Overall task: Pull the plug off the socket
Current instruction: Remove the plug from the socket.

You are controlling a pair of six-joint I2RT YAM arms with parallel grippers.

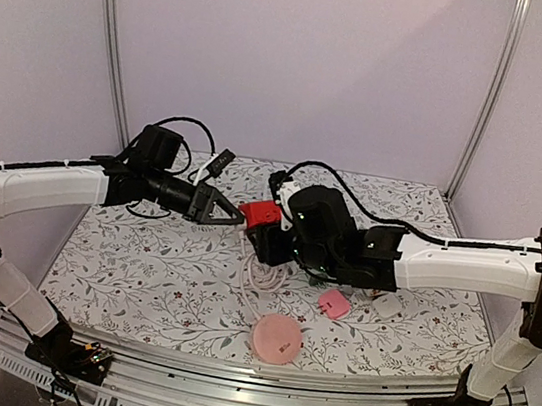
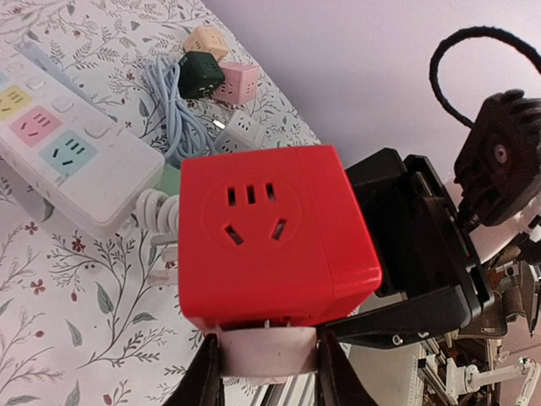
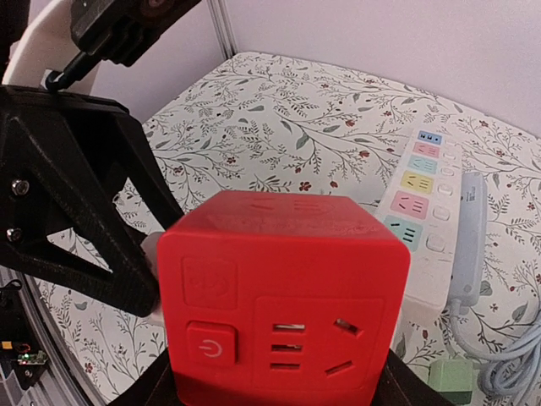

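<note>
Holding the red cube socket (image 3: 283, 296) off the bench (image 1: 141, 266), your right claw (image 3: 279, 391) is clamped on it from below, with a dark finger showing at each lower corner in its wrist view. The cube hangs mid-air between the two arms, above the centre of the bench.

Your left claw (image 2: 269, 382) meets it from the opposite side. Its fingers (image 2: 205, 385) sit against both flanks of the white plug (image 2: 266, 353), so you can read it as gripped. The plug is seated in the cube face nearest that claw.

Progress, as a judgement:
- Done: the socket is braced and the plug is taken hold of.
- Left: the pull itself. The plug is not yet off, so draw the two claws apart along the line of the prongs.

Hard to make out:
- The seam between plug and cube is in shadow at the bottom of the left wrist view. You cannot tell whether the prongs have begun to slide out.
- From the top camera the plug is lost behind the claw tips.
- A white cord (image 1: 259, 272) loops down beneath the cube. Whether it belongs to this plug is unclear.

Elsewhere on the bench are a white power strip (image 2: 59, 144) and a pink disc (image 1: 275, 338).
</note>
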